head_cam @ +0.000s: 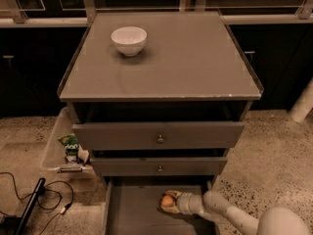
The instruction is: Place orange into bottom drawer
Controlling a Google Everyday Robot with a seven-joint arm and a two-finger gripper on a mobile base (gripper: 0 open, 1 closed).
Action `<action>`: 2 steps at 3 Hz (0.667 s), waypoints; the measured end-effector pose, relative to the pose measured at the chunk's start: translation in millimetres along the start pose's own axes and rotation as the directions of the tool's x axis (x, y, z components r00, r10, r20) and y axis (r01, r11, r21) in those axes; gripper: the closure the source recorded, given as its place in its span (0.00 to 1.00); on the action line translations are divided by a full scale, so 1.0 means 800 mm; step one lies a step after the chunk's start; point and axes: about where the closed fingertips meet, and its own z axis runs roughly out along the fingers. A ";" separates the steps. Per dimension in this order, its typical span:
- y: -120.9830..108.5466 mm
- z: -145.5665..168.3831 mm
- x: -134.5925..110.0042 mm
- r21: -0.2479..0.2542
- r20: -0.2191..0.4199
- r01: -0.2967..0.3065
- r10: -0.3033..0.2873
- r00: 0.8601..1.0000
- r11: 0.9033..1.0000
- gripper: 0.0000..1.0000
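The bottom drawer [132,212] is pulled out at the foot of the grey three-drawer cabinet, its flat grey floor showing. The orange [167,200] sits inside it, near the middle, just under the middle drawer's front. My gripper [167,201] reaches in from the lower right on a white arm and its fingers sit around the orange, low over the drawer floor. I cannot tell if the orange rests on the floor.
A white bowl [129,40] stands on the cabinet top [195,62] at the back left. Two upper drawers with brass knobs [160,139] are slightly open. A clear bin [66,146] with packets sits left of the cabinet. Cables [34,199] lie on the floor.
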 end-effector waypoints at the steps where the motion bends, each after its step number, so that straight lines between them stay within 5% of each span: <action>1: -0.001 0.000 0.002 0.000 0.001 0.002 -0.002 1.000 1.000 0.82; 2: -0.001 0.000 0.002 0.000 0.001 0.002 -0.002 1.000 1.000 0.59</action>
